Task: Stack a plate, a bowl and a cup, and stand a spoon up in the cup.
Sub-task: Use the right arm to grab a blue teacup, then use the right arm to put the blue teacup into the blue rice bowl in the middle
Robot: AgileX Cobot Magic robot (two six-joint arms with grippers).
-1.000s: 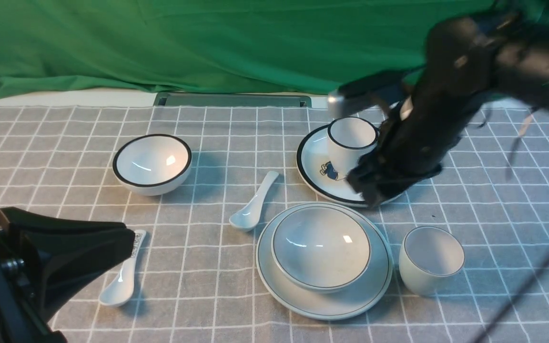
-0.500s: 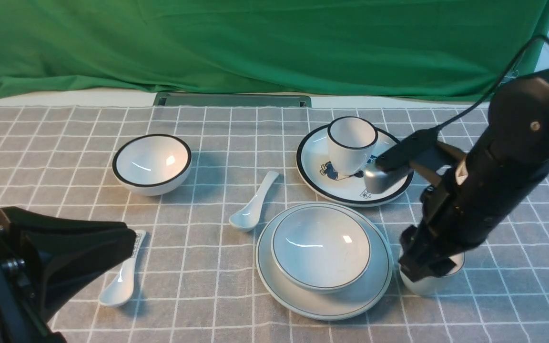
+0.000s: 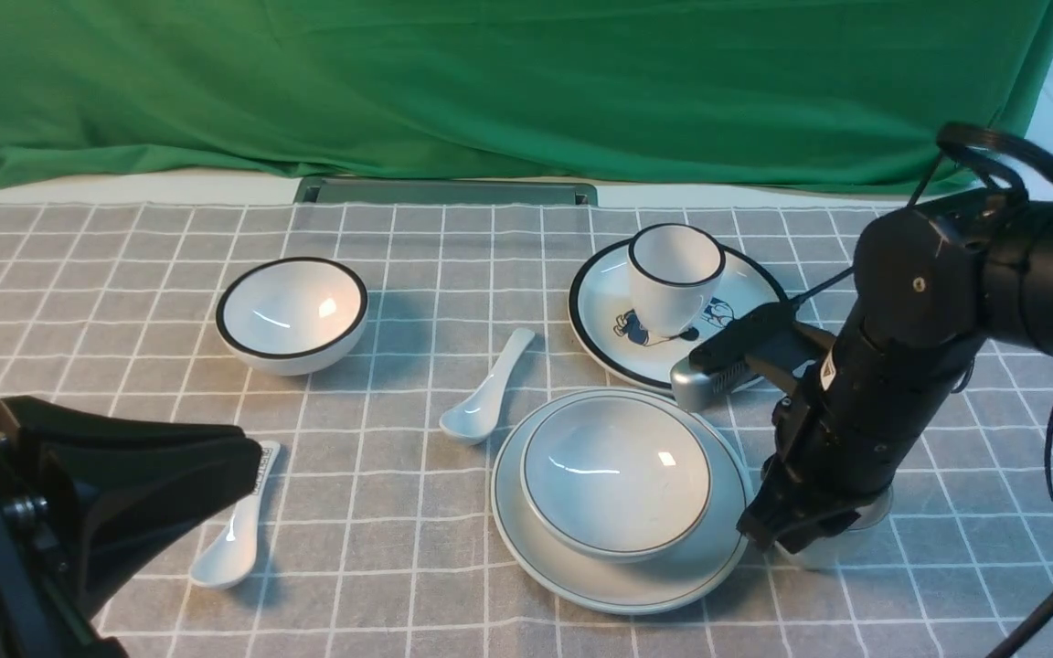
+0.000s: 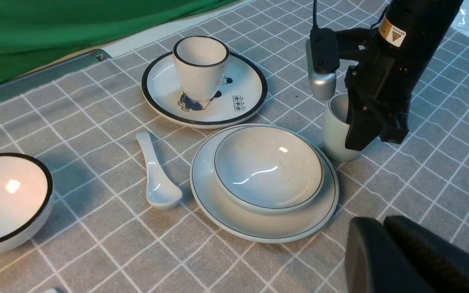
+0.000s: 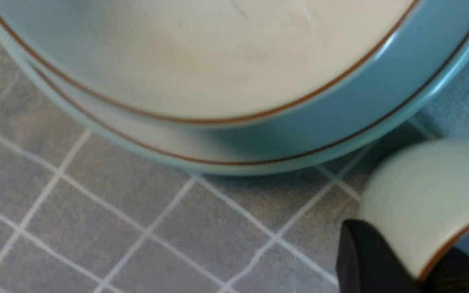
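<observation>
The pale bowl (image 3: 616, 475) sits inside the plain plate (image 3: 526, 539) at front centre. Just right of them stands the squat cup (image 4: 334, 130) on the cloth, mostly hidden behind the arm in the front view. My right gripper (image 3: 796, 535) reaches down onto it; in the right wrist view one finger (image 5: 373, 260) lies against the cup's (image 5: 421, 191) outer wall and the other is inside, so the rim is clamped. The plain spoon (image 3: 487, 388) lies left of the plate. My left gripper (image 3: 243, 457) hovers shut and empty at the front left.
A black-rimmed plate with cartoon figures (image 3: 609, 320) carries a tapered black-rimmed cup (image 3: 673, 274) behind the stack. A black-rimmed bowl (image 3: 292, 313) stands at the left. A spoon with printed marks (image 3: 239, 530) lies by my left gripper. Green cloth hangs at the back.
My right arm swung from over the cartoon plate down to the squat cup, and its jaws closed on the cup's wall. The left arm stayed still.
</observation>
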